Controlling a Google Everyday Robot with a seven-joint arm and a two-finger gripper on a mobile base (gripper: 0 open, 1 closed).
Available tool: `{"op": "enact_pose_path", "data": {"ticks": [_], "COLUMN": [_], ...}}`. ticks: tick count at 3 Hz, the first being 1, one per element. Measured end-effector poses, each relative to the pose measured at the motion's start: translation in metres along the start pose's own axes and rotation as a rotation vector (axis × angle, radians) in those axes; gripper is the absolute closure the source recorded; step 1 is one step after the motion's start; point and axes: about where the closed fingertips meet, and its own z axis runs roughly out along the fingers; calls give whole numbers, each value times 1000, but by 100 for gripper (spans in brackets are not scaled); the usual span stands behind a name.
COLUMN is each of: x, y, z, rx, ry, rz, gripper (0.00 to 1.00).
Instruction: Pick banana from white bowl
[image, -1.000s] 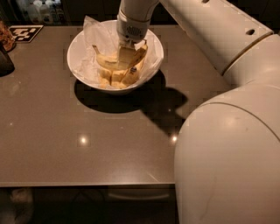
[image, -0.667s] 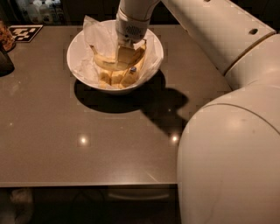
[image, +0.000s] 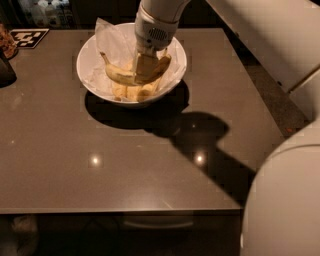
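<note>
The white bowl stands at the far middle of the brown table, lined with crumpled white paper. The long curved banana lies across the bowl's top, its thin stem pointing up and left and its other end up at the right rim. My gripper reaches straight down into the bowl and is shut on the middle of this banana. Shorter stubby bananas lie beneath it in the bowl.
A black-and-white marker tag lies at the table's far left corner, with a dark object at the left edge. The table's front edge is near. My white arm and body fill the right side.
The long banana now sits higher across the bowl, its right end raised beside the gripper. My body has shifted right in the view.
</note>
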Motion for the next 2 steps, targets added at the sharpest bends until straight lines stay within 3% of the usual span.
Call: {"op": "enact_pose_path", "data": {"ticks": [2], "x": [8], "y": [49], "z": [-27], "rx": [15], "ry": [9], "rz": [57], "gripper": [100]}}
